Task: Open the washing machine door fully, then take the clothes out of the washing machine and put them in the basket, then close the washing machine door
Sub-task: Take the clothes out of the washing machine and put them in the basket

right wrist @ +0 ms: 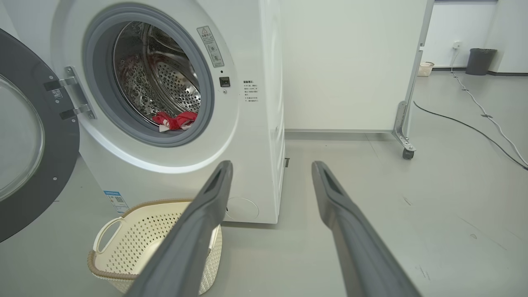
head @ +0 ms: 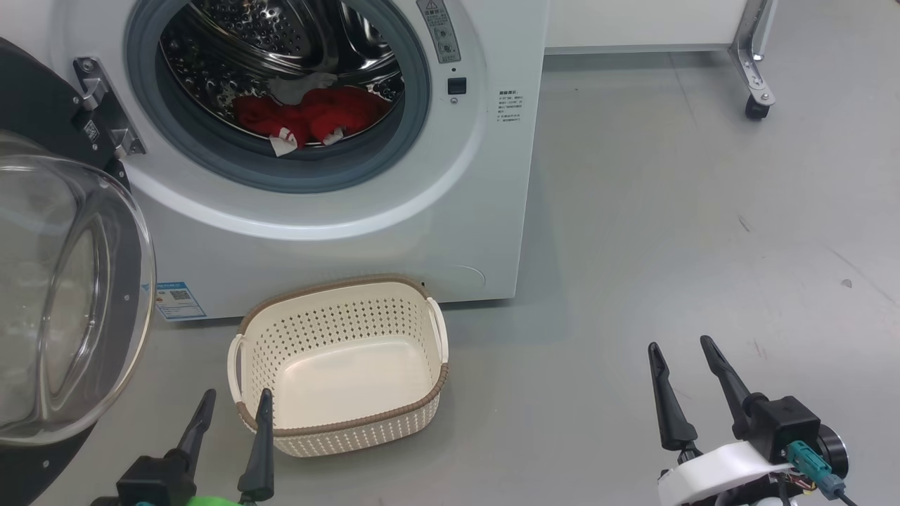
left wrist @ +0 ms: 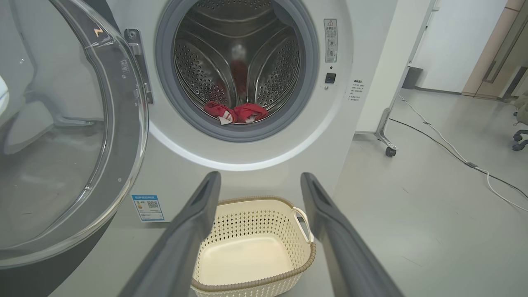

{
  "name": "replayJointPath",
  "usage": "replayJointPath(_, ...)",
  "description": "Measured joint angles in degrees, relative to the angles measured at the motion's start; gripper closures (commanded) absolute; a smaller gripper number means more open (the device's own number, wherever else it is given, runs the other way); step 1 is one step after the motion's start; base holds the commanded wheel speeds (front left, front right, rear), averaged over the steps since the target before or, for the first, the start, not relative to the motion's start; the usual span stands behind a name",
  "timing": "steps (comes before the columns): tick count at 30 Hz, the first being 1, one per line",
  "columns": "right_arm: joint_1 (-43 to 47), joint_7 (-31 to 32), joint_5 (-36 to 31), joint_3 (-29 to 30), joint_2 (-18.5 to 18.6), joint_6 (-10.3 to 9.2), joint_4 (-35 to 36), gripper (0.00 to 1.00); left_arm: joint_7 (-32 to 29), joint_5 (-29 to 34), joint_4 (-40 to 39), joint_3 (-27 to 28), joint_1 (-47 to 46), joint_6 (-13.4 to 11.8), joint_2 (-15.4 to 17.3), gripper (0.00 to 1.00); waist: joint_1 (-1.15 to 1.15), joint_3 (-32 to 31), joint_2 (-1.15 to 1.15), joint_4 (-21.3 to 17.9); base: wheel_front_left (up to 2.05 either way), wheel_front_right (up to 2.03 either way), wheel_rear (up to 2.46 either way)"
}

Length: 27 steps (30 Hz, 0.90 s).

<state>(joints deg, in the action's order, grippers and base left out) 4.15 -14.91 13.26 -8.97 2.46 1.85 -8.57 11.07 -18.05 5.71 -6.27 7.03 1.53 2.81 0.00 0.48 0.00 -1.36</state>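
The white washing machine (head: 450, 232) stands ahead with its round door (head: 63, 295) swung out to the left, glass bowl bulging toward me. Red clothes (head: 309, 116) lie at the front of the steel drum, also seen as clothes (left wrist: 235, 112) and clothes (right wrist: 175, 121) in the wrist views. The cream basket (head: 337, 422) sits empty on the floor before the machine. My left gripper (head: 235, 407) is open, low beside the basket's near left corner. My right gripper (head: 682, 355) is open over bare floor, far right of the basket.
A white panel on a metal leg with a castor (head: 756, 105) stands right of the machine. Cables (right wrist: 474, 123) trail over the grey floor further right, with a dark bin (right wrist: 480, 62) by the far wall.
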Motion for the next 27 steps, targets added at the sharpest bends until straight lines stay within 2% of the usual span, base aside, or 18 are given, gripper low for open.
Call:
replayJointPath(14, 0.28, 0.00, 0.34, -0.35, -0.02, -0.49, 0.49, 0.00, -0.97, 0.26, -1.00, -0.38, 0.12, -0.56, 0.00, 0.00, 0.00, 0.22, 0.00, 0.06, 0.10, -0.10, 0.00)
replayJointPath(27, 0.49, 0.00, 0.35, -0.42, -0.04, -0.57, 0.55, 0.00, -0.93, 0.55, -1.58, -0.63, 0.14, -0.75, 0.00, 0.00, 0.00, 0.46, 0.00, -0.10, 0.58, -0.58, 0.00)
